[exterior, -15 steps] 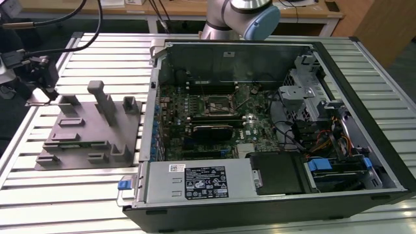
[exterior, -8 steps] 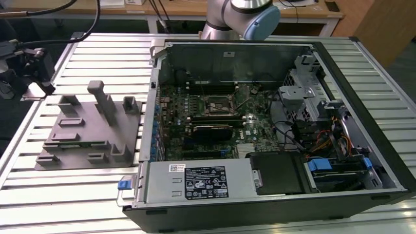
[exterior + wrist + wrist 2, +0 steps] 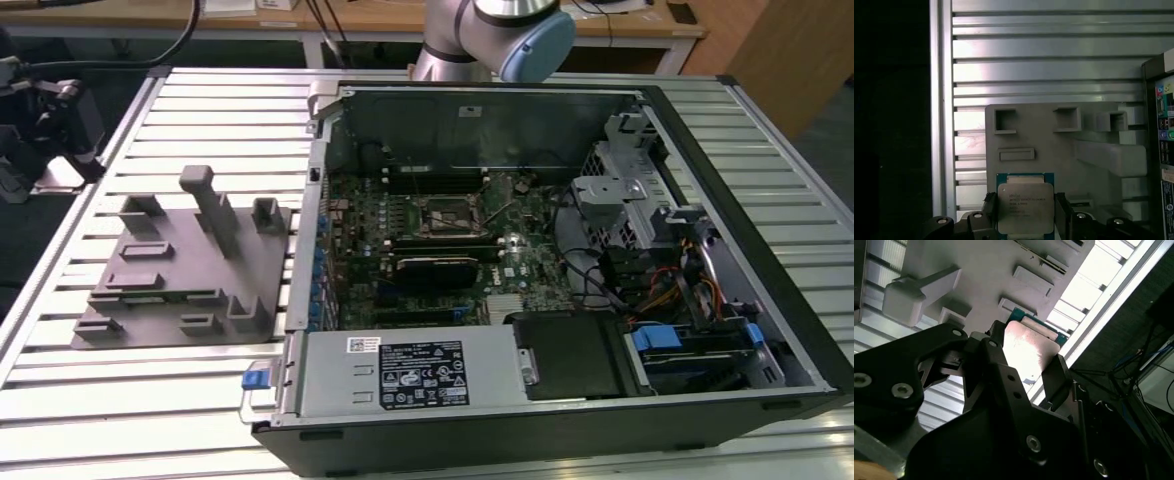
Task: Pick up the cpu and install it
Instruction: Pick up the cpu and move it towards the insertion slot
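1. The black gripper point(image 3: 1026, 360) takes up the near part of the second wrist view, and bolt heads dot its body.
2. Its fingers point(image 3: 1055, 376) stand one on each side of the cpu point(image 3: 1026, 345) and press against opposite edges.
3. The cpu's shiny silver top catches bright glare, and a thin greenish rim shows at its far edge.
4. Beyond the cpu lies the grey fixture tray point(image 3: 979, 260), with a thick post point(image 3: 919, 292) and several low rectangular blocks rising from it.
5. The tray rests on the slatted metal table point(image 3: 1081, 297).
6. Past the table's edge, cables point(image 3: 1149, 365) run across the dark floor point(image 3: 1134, 300).
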You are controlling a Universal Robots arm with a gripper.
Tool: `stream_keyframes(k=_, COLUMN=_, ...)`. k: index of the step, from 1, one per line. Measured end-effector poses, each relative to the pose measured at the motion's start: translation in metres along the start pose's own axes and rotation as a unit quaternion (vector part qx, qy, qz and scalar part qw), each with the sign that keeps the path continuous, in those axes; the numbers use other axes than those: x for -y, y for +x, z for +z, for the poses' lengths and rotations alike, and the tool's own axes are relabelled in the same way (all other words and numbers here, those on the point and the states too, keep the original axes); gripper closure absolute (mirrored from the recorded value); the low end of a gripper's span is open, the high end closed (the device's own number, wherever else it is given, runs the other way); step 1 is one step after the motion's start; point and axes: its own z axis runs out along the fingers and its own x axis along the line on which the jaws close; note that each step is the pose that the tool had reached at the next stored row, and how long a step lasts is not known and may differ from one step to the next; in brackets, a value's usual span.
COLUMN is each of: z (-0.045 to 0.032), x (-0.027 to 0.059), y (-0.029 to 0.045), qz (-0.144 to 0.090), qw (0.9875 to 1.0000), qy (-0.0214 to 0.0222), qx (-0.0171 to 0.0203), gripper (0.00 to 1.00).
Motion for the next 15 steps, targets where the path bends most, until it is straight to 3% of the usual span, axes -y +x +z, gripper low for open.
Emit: stream_keyframes(k=15, z=-0.0373, x=-0.0020, y=-0.0013, qz=0.000, qw=1.0000, qy=-0.0002, qx=0.0038, gripper=0.46)
